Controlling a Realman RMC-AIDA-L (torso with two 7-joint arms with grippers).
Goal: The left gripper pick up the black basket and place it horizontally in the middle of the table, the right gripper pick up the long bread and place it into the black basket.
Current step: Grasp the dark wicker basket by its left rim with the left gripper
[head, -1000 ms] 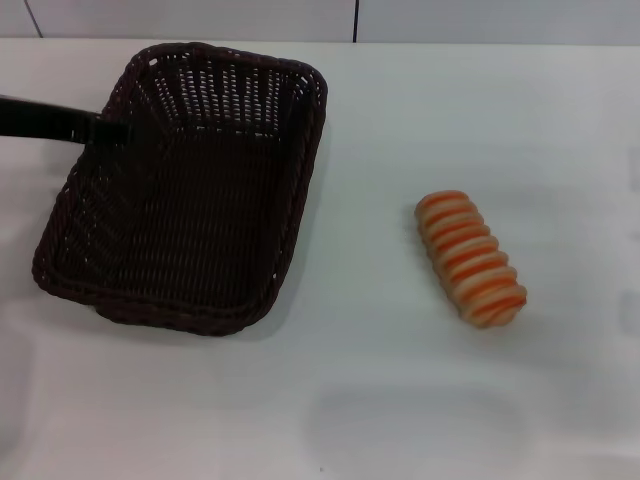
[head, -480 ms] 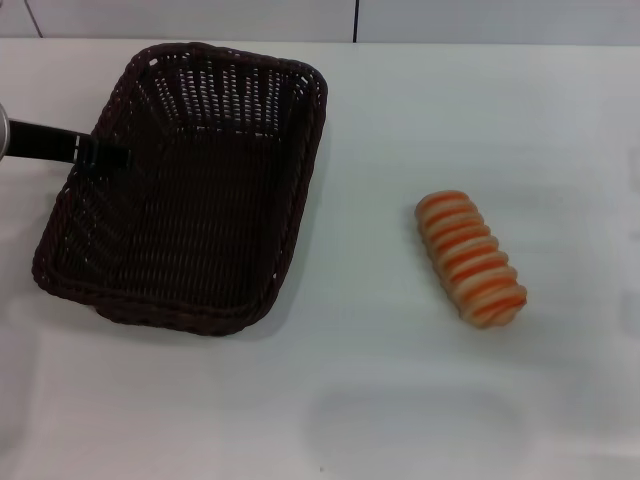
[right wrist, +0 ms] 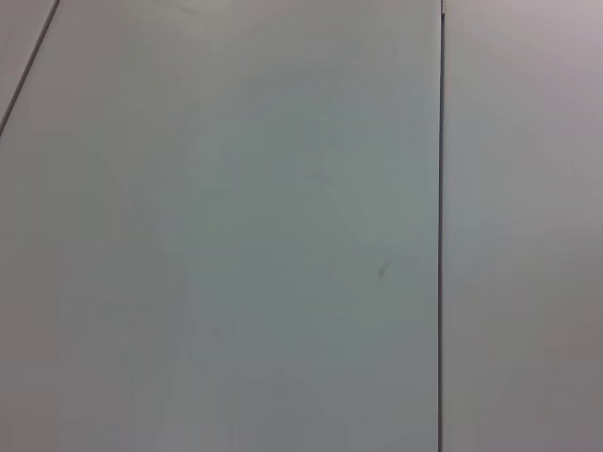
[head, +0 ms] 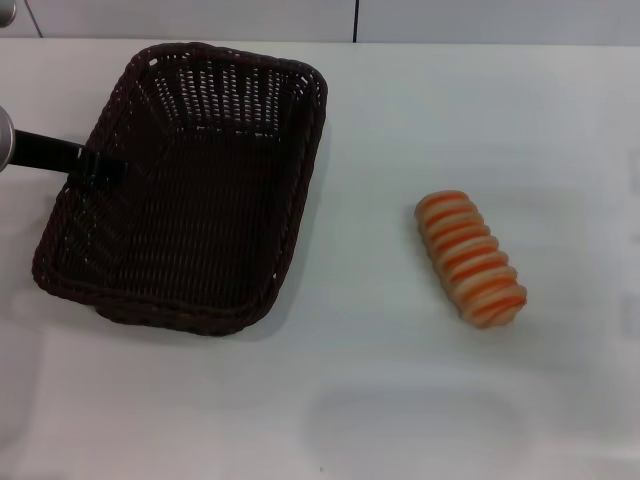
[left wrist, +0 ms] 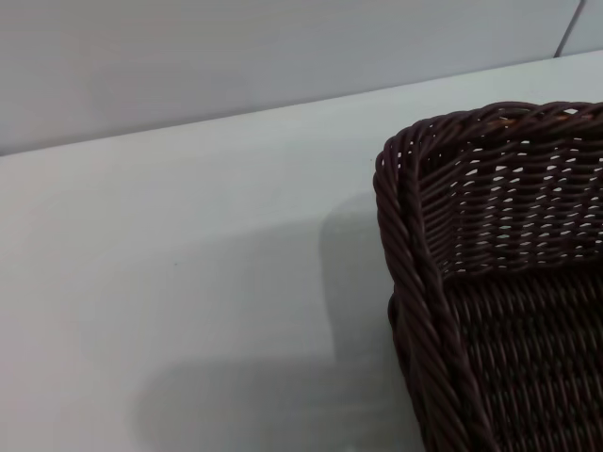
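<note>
**Left gripper at basket rim; bread untouched**

Bread [head: 471, 258] lies bare on the table [head: 400, 400] at 3 o'clock, well apart from the basket [head: 190, 190]. Basket sits at 10 o'clock, long axis running near to far. Left gripper [head: 100, 168] reaches over its 9 o'clock rim; finger state cannot be told. Right gripper not seen.
</note>
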